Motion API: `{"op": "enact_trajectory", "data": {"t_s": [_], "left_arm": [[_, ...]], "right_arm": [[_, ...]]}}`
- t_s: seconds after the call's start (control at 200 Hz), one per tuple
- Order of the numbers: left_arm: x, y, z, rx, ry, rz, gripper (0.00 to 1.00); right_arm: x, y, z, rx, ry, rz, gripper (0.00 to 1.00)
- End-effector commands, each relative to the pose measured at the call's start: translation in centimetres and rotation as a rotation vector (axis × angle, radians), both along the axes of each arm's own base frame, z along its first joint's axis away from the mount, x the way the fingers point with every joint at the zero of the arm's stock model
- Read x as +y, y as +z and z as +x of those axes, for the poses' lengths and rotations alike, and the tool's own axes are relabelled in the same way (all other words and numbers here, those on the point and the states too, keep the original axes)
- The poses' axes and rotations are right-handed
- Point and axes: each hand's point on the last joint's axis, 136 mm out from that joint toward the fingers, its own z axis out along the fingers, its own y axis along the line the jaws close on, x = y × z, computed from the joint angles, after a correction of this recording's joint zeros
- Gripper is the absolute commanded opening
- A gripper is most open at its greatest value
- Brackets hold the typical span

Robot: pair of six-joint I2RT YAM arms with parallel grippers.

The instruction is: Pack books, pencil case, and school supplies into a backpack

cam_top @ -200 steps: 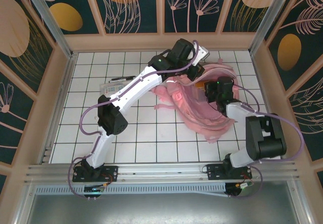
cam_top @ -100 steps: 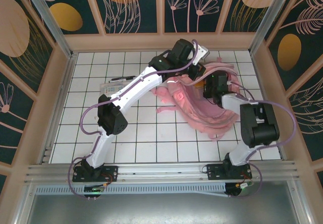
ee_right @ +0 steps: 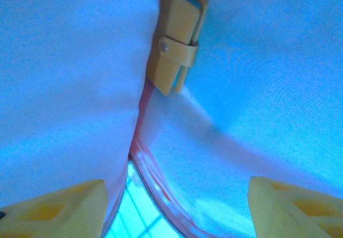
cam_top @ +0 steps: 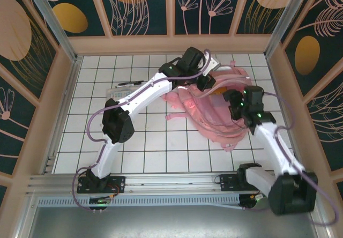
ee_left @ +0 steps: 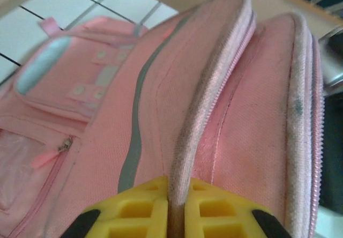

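Observation:
The pink backpack lies right of centre with its mouth held up. My left gripper is shut on its zipper rim, the yellow fingers pinching the edge. My right gripper is at the backpack's mouth, open, its wide-apart fingers holding nothing. In the right wrist view an orange-brown notebook, one of the books, lies against the bluish lining inside. The clear pencil case and loose dark pens lie on the tiles at the left.
The white gridded table is walled by a wooden frame. A pink strap trails left of the backpack. The left arm stretches diagonally over the pencil case area.
My right gripper has opened, left the notebook inside the backpack and pulled back toward the near right. The left gripper still pinches the rim.

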Motion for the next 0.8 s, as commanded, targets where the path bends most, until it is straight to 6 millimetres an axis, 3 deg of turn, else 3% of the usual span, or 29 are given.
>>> {"op": "enact_trajectory", "data": {"t_s": [0.0, 0.08, 0.115, 0.135, 0.15, 0.26, 0.375, 0.415, 0.475, 0.5, 0.561, 0.571, 0.676, 0.786, 0.796], "left_arm": [[1.4, 3.3, -0.9, -0.092, -0.036, -0.033, 0.22], [2.9, 3.8, -1.1, -0.107, 0.010, -0.024, 0.45], [3.7, 4.6, -1.3, -0.106, 0.029, -0.042, 0.69], [4.1, 5.1, -1.3, -0.098, 0.043, -0.058, 0.94], [4.5, 5.4, -1.3, -0.087, 0.061, -0.070, 0.98], [9.8, 7.2, 2.5, 0.079, 0.335, -0.197, 0.99], [19.0, 5.3, 7.4, 0.250, 0.725, -0.197, 0.99], [22.1, 4.3, 8.1, 0.250, 0.812, -0.156, 0.99], [25.3, 3.0, 8.5, 0.250, 0.872, -0.132, 0.90], [26.5, 2.7, 8.7, 0.234, 0.896, -0.129, 0.98], [30.2, 0.4, 9.0, 0.203, 1.053, -0.074, 0.99], [30.8, 1.0, 8.8, 0.187, 1.065, -0.080, 0.99], [34.7, -1.5, 8.7, 0.214, 1.192, -0.037, 0.99], [36.1, -3.7, 9.2, 0.220, 1.262, -0.009, 0.99], [36.1, -4.8, 9.5, 0.231, 1.264, 0.011, 0.99]], "right_arm": [[-3.3, -4.0, -5.6, 0.143, 0.060, -0.220, 0.69], [-6.2, -4.2, -7.8, 0.195, 0.017, -0.340, 0.70], [-7.3, -3.8, -8.4, 0.209, -0.022, -0.379, 0.70], [-7.6, -3.4, -8.5, 0.204, -0.027, -0.398, 0.70], [-7.7, -3.0, -8.6, 0.199, -0.026, -0.405, 0.70], [-9.6, -1.3, -9.2, 0.248, -0.116, -0.467, 0.72], [-9.4, 0.2, -7.6, 0.216, -0.094, -0.468, 0.73], [-9.3, 1.0, -6.8, 0.188, -0.083, -0.474, 0.72], [-8.5, 2.3, -5.2, 0.122, -0.022, -0.476, 0.71], [-8.1, 2.8, -4.6, 0.095, 0.003, -0.474, 0.70], [-6.9, 3.3, -3.2, 0.060, 0.065, -0.444, 0.69], [-6.7, 3.3, -2.9, 0.056, 0.077, -0.437, 0.69], [-3.4, 3.5, -0.8, 0.016, 0.211, -0.362, 0.68], [0.3, 3.6, 0.6, -0.026, 0.324, -0.356, 0.67], [0.7, 3.6, 0.7, -0.031, 0.332, -0.358, 0.67]]}}
